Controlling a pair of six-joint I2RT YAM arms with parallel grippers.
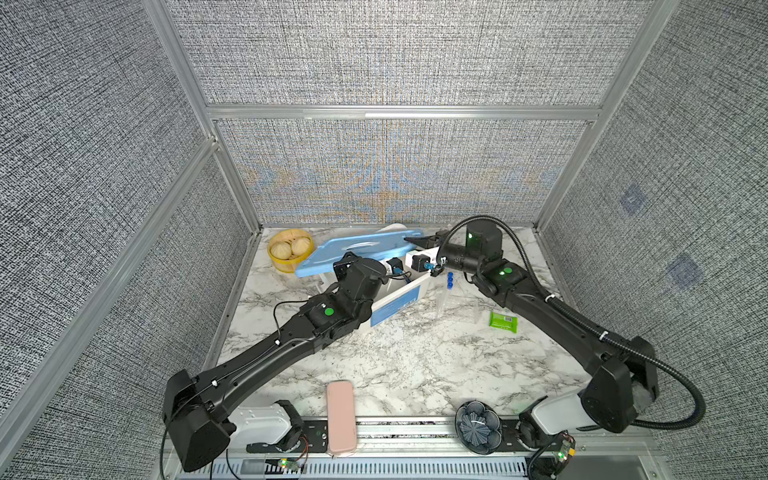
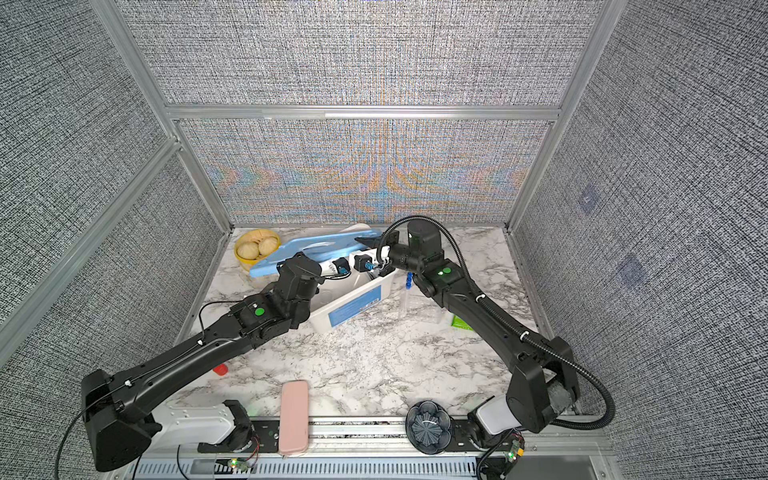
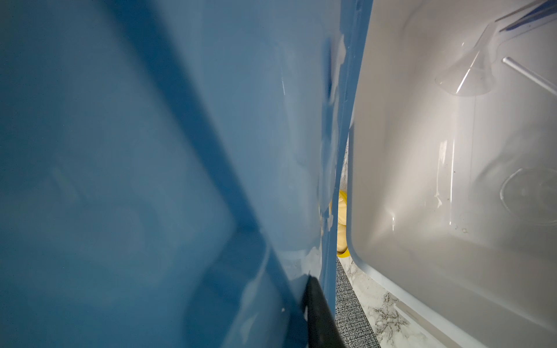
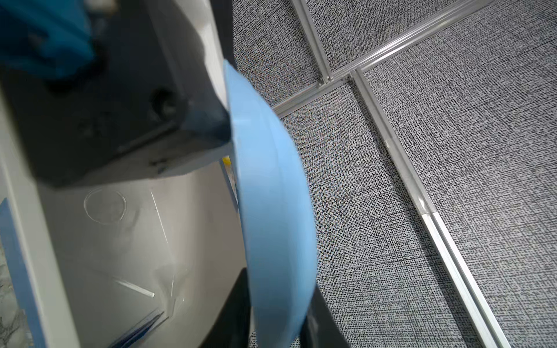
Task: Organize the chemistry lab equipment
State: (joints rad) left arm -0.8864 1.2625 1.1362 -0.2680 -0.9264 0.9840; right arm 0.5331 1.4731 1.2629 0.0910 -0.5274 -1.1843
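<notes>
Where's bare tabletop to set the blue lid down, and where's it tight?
Best: bare marble front centre, bordered by white bin, pink case and dark bowl. Crowded: back left, where bun basket, blue lid and bin bunch up; tube rack and green packet fill the bin's right side.

Three slim clear blue-capped tubes (image 1: pixel 449 281) stand upright in a row in the clear tube rack (image 1: pixel 459 309), right of centre in both top views, on the worktop (image 1: pixel 415 365). Left wrist view, upper right, inside the white bin (image 3: pixel 391 211):
- small clear glass vessel (image 3: pixel 470 72), cone-shaped, on its side
- thin white rod (image 3: pixel 530 75) just beside it
- blue tweezers (image 3: pixel 532 18) and grey metal tweezers (image 3: pixel 521 10), cropped at the corner
</notes>
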